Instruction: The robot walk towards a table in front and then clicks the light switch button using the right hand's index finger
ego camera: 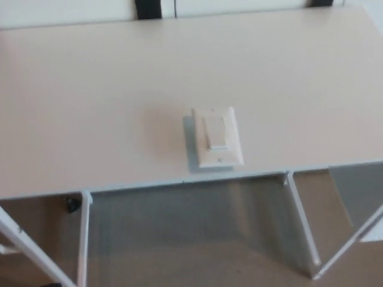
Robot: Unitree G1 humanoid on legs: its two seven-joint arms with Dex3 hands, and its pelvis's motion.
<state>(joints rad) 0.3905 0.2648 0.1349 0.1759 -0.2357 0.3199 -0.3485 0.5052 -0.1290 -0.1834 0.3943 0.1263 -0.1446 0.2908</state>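
The light switch [214, 137] lies flat on the table [90, 119], close to the near edge and roughly at the middle of its width. It is a white plate with a rocker in its centre, the long side running away from the camera. Nothing else stands on the pale top; white legs [302, 224] and a beige floor [197, 239] show below the edge.

Step in hand, as judged: the approach on foot. To do it well, the robot should halt square to the switch, close enough for the right arm to reach over the edge — then bring one finger straight down on the rocker, not on the surrounding plate.

Neither hand nor arm appears in the head view — so their pose, and whether the fingers are apart or together, cannot be reported.
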